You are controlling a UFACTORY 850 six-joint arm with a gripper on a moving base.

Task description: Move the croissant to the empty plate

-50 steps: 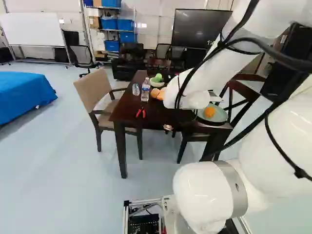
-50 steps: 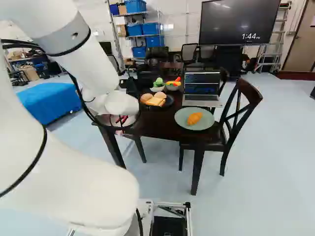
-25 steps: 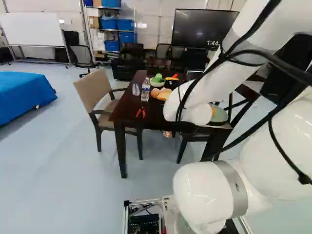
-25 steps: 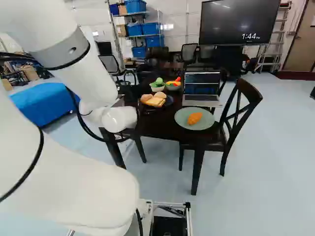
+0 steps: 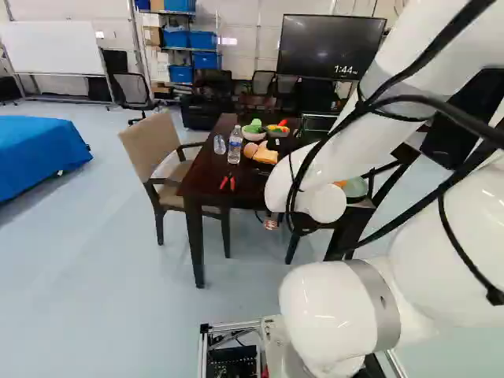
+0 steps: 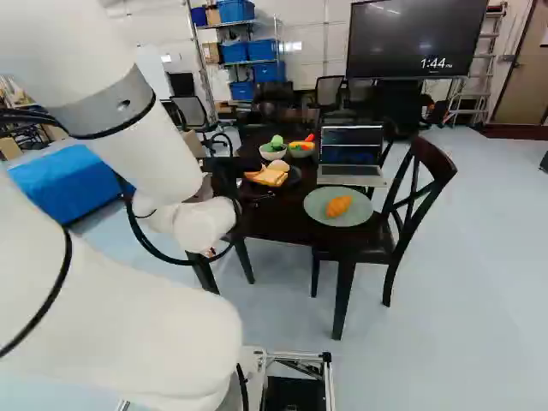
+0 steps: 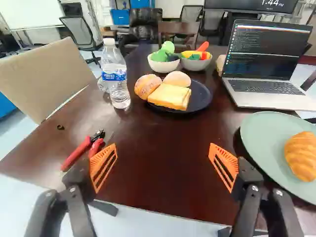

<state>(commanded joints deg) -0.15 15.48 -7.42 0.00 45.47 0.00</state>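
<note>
The croissant (image 7: 302, 155) is seen resting on the green plate (image 7: 260, 129), with the gripper (image 7: 163, 145) held near that plate, its fingers spread wide and nothing gripped between them. The placing step is judged complete, since no empty plate can be made out and the dark plate (image 7: 201, 98), beyond and left of the green plate, is taken up by bread (image 7: 170, 96). Only a careful withdrawal of the spread fingers from the green plate appears called for next, with the laptop (image 7: 269, 88) just beyond it left untouched.
</note>
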